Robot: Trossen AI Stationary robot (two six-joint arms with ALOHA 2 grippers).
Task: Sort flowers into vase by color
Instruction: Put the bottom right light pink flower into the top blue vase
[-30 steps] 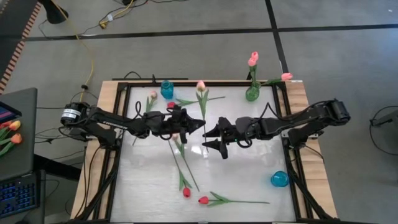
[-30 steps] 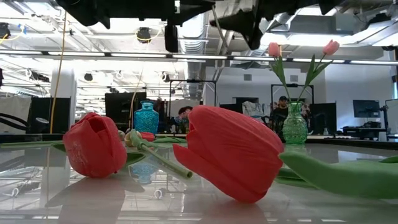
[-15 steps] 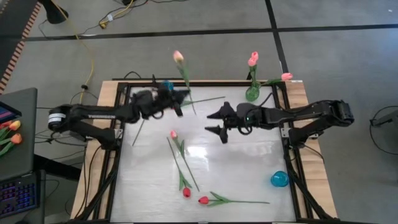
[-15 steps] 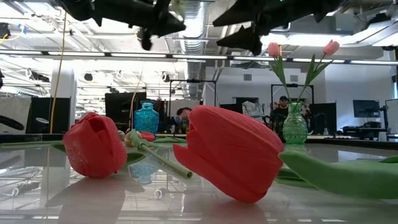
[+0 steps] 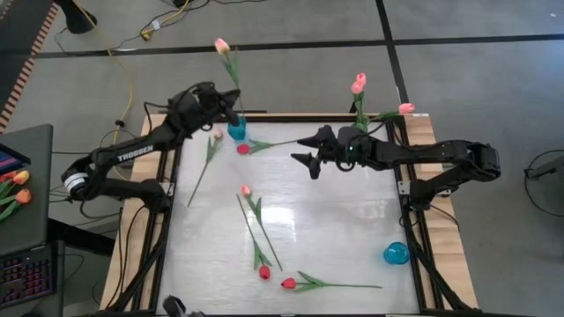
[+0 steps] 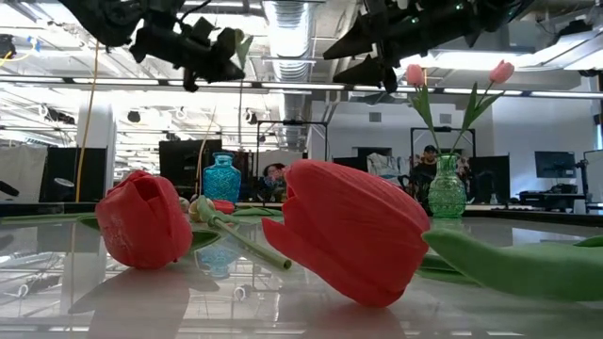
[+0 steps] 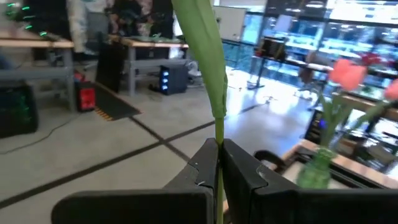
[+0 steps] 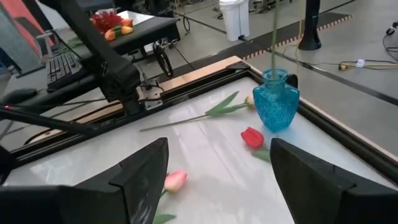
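Left pincer (image 7: 219,163) clamping tulip stem (image 7: 219,127)

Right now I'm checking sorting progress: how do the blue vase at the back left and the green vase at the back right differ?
The blue vase is squat and turquoise; the green vase is slimmer and green. The green vase already holds pink tulips, while the blue vase is only now getting one: the left gripper, shut on a pink tulip's stem, holds it at the blue vase. Both are glass, upright, near the table's far edge.
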